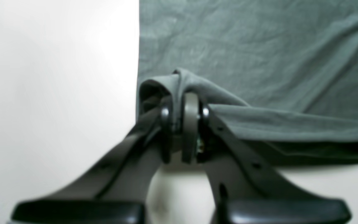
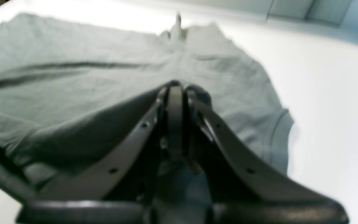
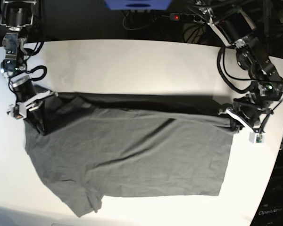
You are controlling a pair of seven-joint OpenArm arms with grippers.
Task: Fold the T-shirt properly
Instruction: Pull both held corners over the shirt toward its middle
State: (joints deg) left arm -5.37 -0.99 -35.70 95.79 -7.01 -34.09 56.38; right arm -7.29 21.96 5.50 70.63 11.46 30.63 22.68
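Observation:
The dark charcoal-grey T-shirt (image 3: pixel 132 160) lies spread on the white table (image 3: pixel 132 61), with its far edge raised and folded toward the front. My left gripper (image 3: pixel 231 121), at the shirt's right end, is shut on a bunched corner of cloth. The left wrist view shows its fingers (image 1: pixel 182 102) pinching the fold of the shirt (image 1: pixel 259 46). My right gripper (image 3: pixel 40 123), at the shirt's left end, is shut on cloth near a sleeve. In the right wrist view it (image 2: pixel 176 90) grips the shirt (image 2: pixel 73 77), with the collar band at the right.
A power strip with a red light (image 3: pixel 177 17) and cables lie beyond the table's back edge, beside a blue box (image 3: pixel 137 4). The table's curved right edge runs close behind my left arm. Bare white table (image 1: pixel 42 93) lies right of my left gripper.

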